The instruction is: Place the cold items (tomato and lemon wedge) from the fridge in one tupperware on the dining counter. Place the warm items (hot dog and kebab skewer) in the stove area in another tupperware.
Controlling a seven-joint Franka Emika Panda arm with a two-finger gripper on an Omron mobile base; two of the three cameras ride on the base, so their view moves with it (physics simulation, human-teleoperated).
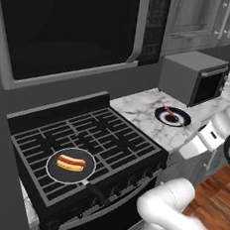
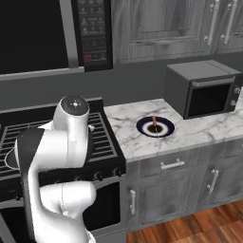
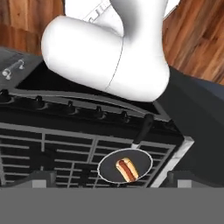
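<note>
A hot dog (image 1: 71,163) in its bun lies in a small dark frying pan (image 1: 56,173) on the front left burner of the black range (image 1: 110,136). In the hand view the hot dog (image 3: 126,170) sits ahead of my gripper (image 3: 113,180), whose dark fingertips (image 3: 40,178) stand wide apart, open and empty, some way above the grates. The pan's handle (image 3: 143,130) points toward the range's knobs. The kebab skewer (image 1: 170,113) rests on a dark blue plate (image 2: 142,124) on the marble counter (image 2: 190,135) right of the range; it shows as the skewer (image 2: 154,122) in the right base view.
A grey toaster oven (image 1: 193,77) stands at the back of the counter beyond the plate. A black microwave (image 1: 65,27) hangs over the range. My own white arm (image 2: 66,142) bends over the range's front. Grey cabinets (image 2: 166,190) and a wood floor (image 1: 218,196) lie below.
</note>
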